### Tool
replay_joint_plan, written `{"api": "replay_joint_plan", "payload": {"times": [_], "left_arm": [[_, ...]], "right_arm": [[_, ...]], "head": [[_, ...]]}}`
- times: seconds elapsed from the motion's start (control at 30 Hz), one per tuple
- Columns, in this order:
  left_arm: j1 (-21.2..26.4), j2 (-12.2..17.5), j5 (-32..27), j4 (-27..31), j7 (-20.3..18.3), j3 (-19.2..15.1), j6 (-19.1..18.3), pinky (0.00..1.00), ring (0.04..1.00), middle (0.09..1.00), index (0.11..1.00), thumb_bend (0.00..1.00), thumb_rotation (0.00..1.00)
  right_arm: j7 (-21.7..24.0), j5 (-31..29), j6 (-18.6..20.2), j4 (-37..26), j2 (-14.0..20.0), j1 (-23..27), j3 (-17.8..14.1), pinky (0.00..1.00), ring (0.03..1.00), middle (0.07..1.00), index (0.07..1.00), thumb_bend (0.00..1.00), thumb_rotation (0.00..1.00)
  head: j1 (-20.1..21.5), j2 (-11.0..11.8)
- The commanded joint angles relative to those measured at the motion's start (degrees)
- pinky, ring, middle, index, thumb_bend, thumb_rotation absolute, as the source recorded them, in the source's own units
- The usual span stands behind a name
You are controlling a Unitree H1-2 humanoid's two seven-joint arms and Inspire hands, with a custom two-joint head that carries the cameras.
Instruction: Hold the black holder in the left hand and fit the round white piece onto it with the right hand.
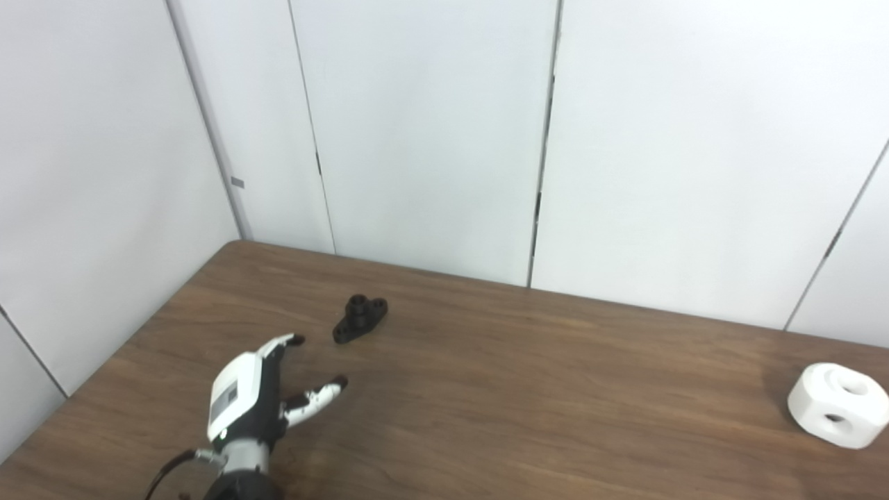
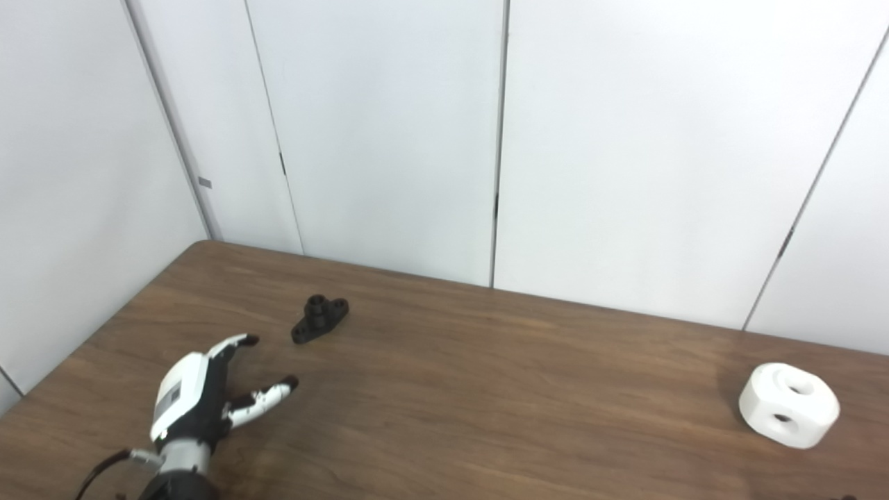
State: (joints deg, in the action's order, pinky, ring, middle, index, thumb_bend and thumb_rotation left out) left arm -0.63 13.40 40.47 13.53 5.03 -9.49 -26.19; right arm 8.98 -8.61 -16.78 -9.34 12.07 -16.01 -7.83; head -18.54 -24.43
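Black holder (image 1: 360,318) lies flat on the tabletop (image 1: 486,389), untouched, near the far left. Left hand (image 1: 260,396) just short of it, fingers (image 1: 281,343) spread, grasping nothing. Step, as I read it: the reach. Next calls for closing in and clasping the holder. Round white piece (image 1: 838,405) sits far right (right hand out of view).

no text, label, brand, number or sign can be read in either view. the only mark of that kind is a small grey tag (image 1: 237,182) on the wall seam in the left part of the frame, too small to show any writing. the grey panel on the back of the left hand (image 1: 251,403) carries nothing legible.
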Motion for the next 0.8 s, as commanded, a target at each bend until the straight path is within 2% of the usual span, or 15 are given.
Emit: {"api": "replay_joint_plan", "payload": {"times": [0.0, 0.3, 0.4, 0.47, 0.57, 0.77], "left_arm": [[2.5, 1.4, 1.0, -0.6, 2.0, 0.3, 0.8, 0.81, 0.912, 0.897, 0.824, 0.78, 0.39], [6.4, 3.0, 0.2, -6.2, 2.9, 1.4, 1.1, 0.85, 0.929, 0.901, 0.828, 0.8, 0.4], [7.2, 3.4, 0.2, -6.9, 3.0, 1.8, 0.8, 0.85, 0.93, 0.901, 0.829, 0.8, 0.4], [7.7, 3.7, 0.3, -7.5, 3.2, 2.2, 0.8, 0.84, 0.926, 0.898, 0.827, 0.8, 0.4], [8.5, 4.1, 0.8, -8.2, 3.1, 2.8, 0.3, 0.85, 0.923, 0.897, 0.824, 0.8, 0.4], [9.5, 4.7, 1.3, -8.9, 3.0, 3.5, -0.2, 0.89, 0.925, 0.892, 0.821, 0.81, 0.4]], "right_arm": [[-0.1, -0.4, 1.1, 3.7, -0.8, -0.1, 0.8, 1.0, 1.0, 0.989, 1.0, 0.58, 1.0], [-0.6, 0.3, 2.9, 2.6, -0.9, -0.2, 0.7, 1.0, 1.0, 0.997, 1.0, 0.62, 1.0], [0.3, 0.0, 2.5, 2.3, -0.3, -0.1, 1.0, 1.0, 1.0, 1.0, 1.0, 0.6, 1.0], [0.7, -0.1, 2.2, 2.4, 0.1, -0.2, 1.1, 1.0, 1.0, 1.0, 1.0, 0.6, 1.0], [0.8, -0.7, 3.5, 1.7, 0.5, -0.3, 1.1, 1.0, 1.0, 1.0, 1.0, 0.61, 1.0], [1.9, -2.4, 2.9, 1.6, 1.1, -0.6, 1.2, 1.0, 1.0, 1.0, 1.0, 0.59, 1.0]], "head": [[0.0, 0.0], [0.1, -1.3], [-0.2, -2.7], [-0.2, -2.7], [-0.7, -4.3], [-0.7, -5.2]]}}
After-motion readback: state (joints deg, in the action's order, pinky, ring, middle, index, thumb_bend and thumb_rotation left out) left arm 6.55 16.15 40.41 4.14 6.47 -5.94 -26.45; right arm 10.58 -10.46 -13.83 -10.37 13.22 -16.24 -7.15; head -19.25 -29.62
